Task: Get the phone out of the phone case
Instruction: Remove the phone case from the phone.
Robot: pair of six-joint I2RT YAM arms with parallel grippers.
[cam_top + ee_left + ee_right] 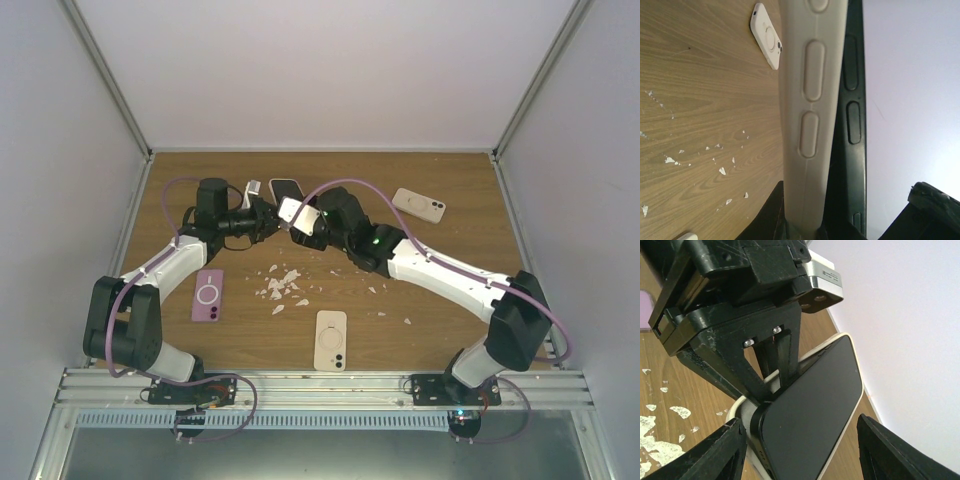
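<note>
The left tool (pixel 777 375) is clamped on the edge of the cream case (pixel 812 100), holding it up over the far middle of the bench (pixel 700 100) with the dark phone (pixel 810 410) partly out of it. The right tool (pixel 805 450) stands apart, one finger on either side of the phone's end.

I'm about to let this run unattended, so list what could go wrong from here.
1. The phone stands clear of the case along one side. The right gripper is open around it and not gripping, so the phone might drop to the table.
2. The left gripper pinches only the case's rim, so a hard pull could slip it free or twist the case.
</note>
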